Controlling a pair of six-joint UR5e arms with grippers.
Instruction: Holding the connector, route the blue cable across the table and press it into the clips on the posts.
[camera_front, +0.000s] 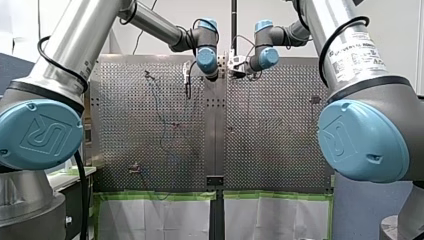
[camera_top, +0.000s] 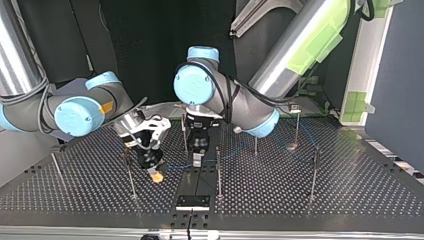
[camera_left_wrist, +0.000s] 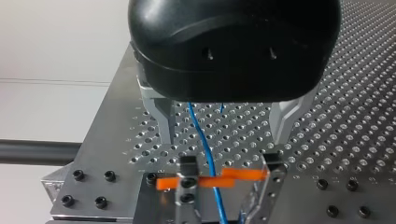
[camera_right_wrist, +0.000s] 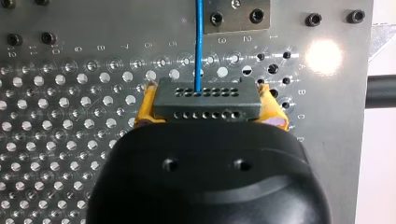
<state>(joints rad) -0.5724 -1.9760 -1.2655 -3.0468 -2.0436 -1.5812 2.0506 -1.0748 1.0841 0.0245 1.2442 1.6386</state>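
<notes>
In the right wrist view my right gripper (camera_right_wrist: 208, 103) has its yellow pads (camera_right_wrist: 145, 108) shut on a dark grey connector (camera_right_wrist: 205, 100) with rows of holes. The blue cable (camera_right_wrist: 199, 46) leaves the connector and runs straight ahead. In the left wrist view my left gripper (camera_left_wrist: 224, 135) is open, and its metal fingers (camera_left_wrist: 164, 122) straddle the blue cable (camera_left_wrist: 205, 144) without touching it. Just ahead of them the cable crosses an orange clip (camera_left_wrist: 210, 179) on a post top. In the top view the two grippers, right (camera_top: 150, 162) and left (camera_top: 197, 150), hang side by side over the table's middle.
Thin upright posts (camera_top: 218, 170) (camera_top: 313, 175) (camera_top: 130, 175) stand around the grippers on the perforated table (camera_top: 350, 195). A small black plate (camera_top: 192, 202) lies near the table's edge in the top view. More blue cable (camera_top: 305, 134) trails past the posts at the top view's right.
</notes>
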